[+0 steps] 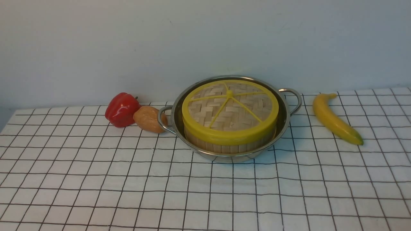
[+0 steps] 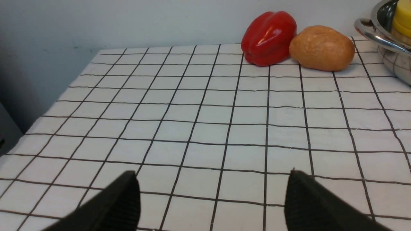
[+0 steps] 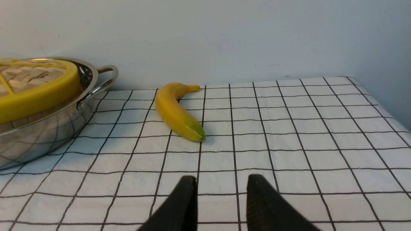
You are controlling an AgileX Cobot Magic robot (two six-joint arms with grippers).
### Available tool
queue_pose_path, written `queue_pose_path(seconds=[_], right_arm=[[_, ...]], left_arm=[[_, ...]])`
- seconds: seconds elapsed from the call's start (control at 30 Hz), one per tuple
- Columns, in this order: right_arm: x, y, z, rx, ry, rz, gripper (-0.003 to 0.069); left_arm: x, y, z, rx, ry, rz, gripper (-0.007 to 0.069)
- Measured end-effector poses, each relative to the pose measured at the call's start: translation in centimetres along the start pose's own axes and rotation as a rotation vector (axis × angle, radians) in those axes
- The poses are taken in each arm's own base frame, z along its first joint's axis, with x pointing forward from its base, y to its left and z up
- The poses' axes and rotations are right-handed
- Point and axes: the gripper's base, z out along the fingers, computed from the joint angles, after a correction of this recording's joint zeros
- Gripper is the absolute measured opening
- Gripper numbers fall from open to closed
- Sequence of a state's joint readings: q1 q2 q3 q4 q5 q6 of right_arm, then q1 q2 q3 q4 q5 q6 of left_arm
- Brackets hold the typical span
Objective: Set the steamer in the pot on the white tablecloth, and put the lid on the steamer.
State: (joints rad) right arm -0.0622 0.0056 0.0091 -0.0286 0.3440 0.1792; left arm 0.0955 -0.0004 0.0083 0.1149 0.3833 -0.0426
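Note:
The steel pot [image 1: 285, 110] stands on the white gridded tablecloth [image 1: 205, 192] at the back centre. The bamboo steamer [image 1: 229, 147] sits inside it, and the woven lid [image 1: 229, 109] with yellow rim and spokes lies flat on top, hiding the steamer's contents. The pot also shows in the right wrist view [image 3: 48, 134] with the lid [image 3: 32, 86], and at the edge of the left wrist view [image 2: 385, 35]. My left gripper [image 2: 212, 175] is open and empty above bare cloth. My right gripper [image 3: 221, 179] is open a little, empty, over cloth short of the banana. Neither arm shows in the front view.
A red pepper [image 1: 121, 109] and a brown potato [image 1: 148, 119] lie just left of the pot's handle. A banana [image 1: 335, 118] lies right of the pot. The cloth's left edge [image 2: 48, 109] and right edge [image 3: 382, 102] drop off. A wall stands behind.

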Motion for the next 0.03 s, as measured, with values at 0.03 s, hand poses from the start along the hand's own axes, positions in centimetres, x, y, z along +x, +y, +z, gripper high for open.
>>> queue_pose_path(seconds=[0.03], right_arm=[[0.00, 0.00, 0.00, 0.000, 0.000, 0.000, 0.0240]], left_arm=[[0.00, 0.00, 0.00, 0.000, 0.000, 0.000, 0.0557]])
